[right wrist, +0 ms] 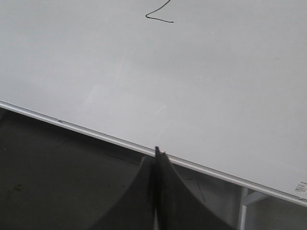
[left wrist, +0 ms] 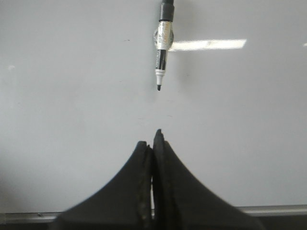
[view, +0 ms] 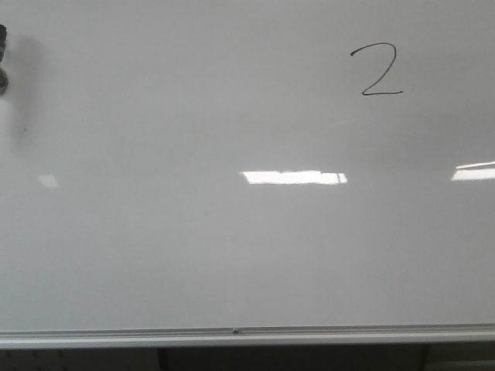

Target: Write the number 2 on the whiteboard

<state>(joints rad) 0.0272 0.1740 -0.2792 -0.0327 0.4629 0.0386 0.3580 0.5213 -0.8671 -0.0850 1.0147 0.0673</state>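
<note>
The whiteboard [view: 232, 247] fills the front view, with its silver frame strip [view: 247, 334] along the lower edge. The number 2 [view: 377, 71] is drawn in thin black line at its upper right. Only the digit's lower part [right wrist: 158, 18] shows in the right wrist view. An uncapped black-and-white marker [left wrist: 163, 43] lies on the board in the left wrist view, tip pointing toward my left gripper [left wrist: 153, 139]. That gripper is shut, empty and apart from the marker. My right gripper [right wrist: 157, 153] is shut and empty over the board's frame edge. Neither gripper shows in the front view.
Bright rectangular light reflections [view: 294, 177] lie across the board's middle and right. A dark object [view: 2, 58] pokes in at the front view's left edge. Beyond the frame strip [right wrist: 96, 132] is a dark surface [right wrist: 57, 182] and a white support leg [right wrist: 242, 211].
</note>
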